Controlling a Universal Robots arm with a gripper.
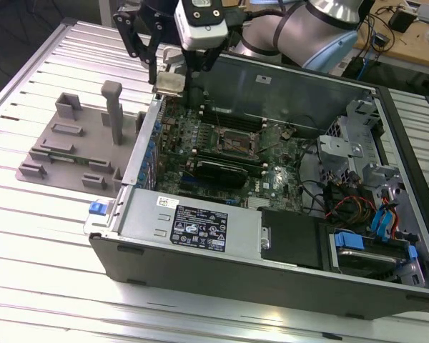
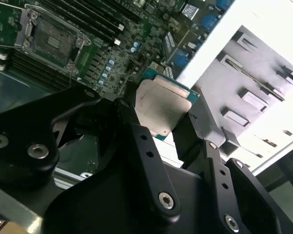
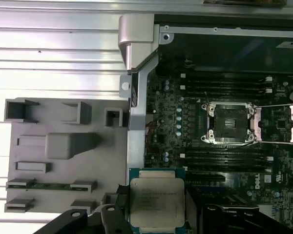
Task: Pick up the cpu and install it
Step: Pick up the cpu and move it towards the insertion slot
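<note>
The cpu [image 1: 169, 82], a small flat square chip with a shiny silver metal top plate and a thin greenish rim, is hanging in the air between the two black fingers of the pincer [image 1: 173, 80], which is closing on two opposite edges of it and gripping it. In both wrist views the cpu [image 2: 161, 109] [image 3: 157, 202] is showing its silver face to the camera, and the black fingers [image 2: 132, 117] are pressing on its sides. In the exterior view the chip is hovering over the rear corner of the open dark grey computer case [image 1: 272, 271] on the exterior view's left, just above the edge of the green motherboard [image 1: 286, 143] and near the case wall. The dark square metal-framed socket [image 1: 232, 139] is lying well apart from the cpu, in the middle of the board; in the first wrist view this socket [image 3: 229, 124] is showing its hinged frame folded open to one side. Outside the case, a grey plastic holder plate with slots and an upright post [image 1: 64, 153] is sitting on the ribbed aluminium bench [image 1: 43, 250], and the case is lying on its side on the same bench. The silver and blue robot arm [image 1: 322, 28] is reaching over the back of the case.
</note>
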